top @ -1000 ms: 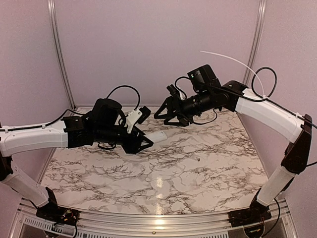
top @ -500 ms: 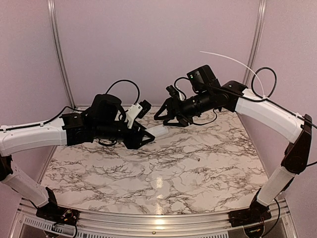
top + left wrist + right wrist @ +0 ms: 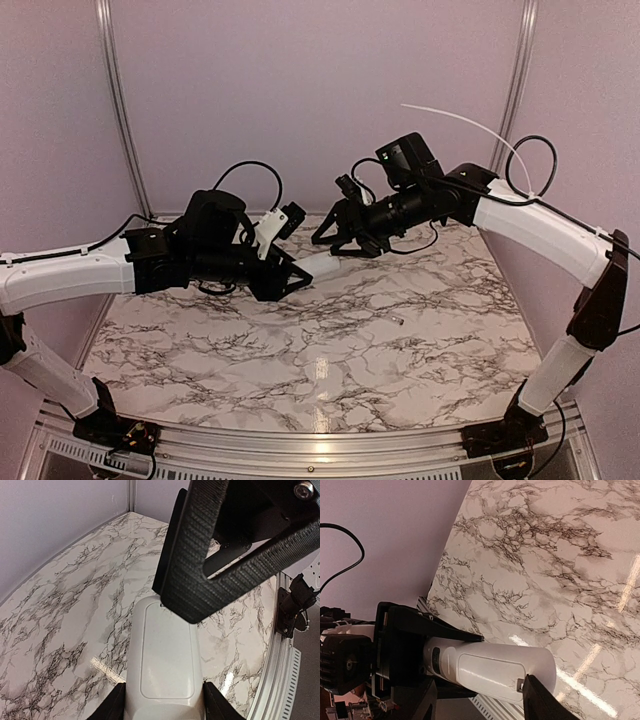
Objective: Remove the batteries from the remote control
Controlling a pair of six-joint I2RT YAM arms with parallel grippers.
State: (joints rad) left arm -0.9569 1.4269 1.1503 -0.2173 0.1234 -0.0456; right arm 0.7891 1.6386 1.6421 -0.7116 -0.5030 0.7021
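Right gripper (image 3: 335, 243) nearer remote control (image 3: 316, 265), batteries hidden

no readable text, labels, brands or numbers on any visible surface

The remote (image 3: 318, 265) hangs above the table (image 3: 420, 350), over its back half and near the middle. The left gripper (image 3: 293, 280) is at the remote's left end, with its fingers (image 3: 116, 707) on either side of that end. The right gripper (image 3: 350, 245) is just behind and to the right of the remote, above its other end. One of its fingers (image 3: 543, 703) meets that end beside the cover (image 3: 162, 652), which sits in the remote. A small piece (image 3: 398, 322) lies on the table, right of the remote and nearer the arm bases, well apart from it.
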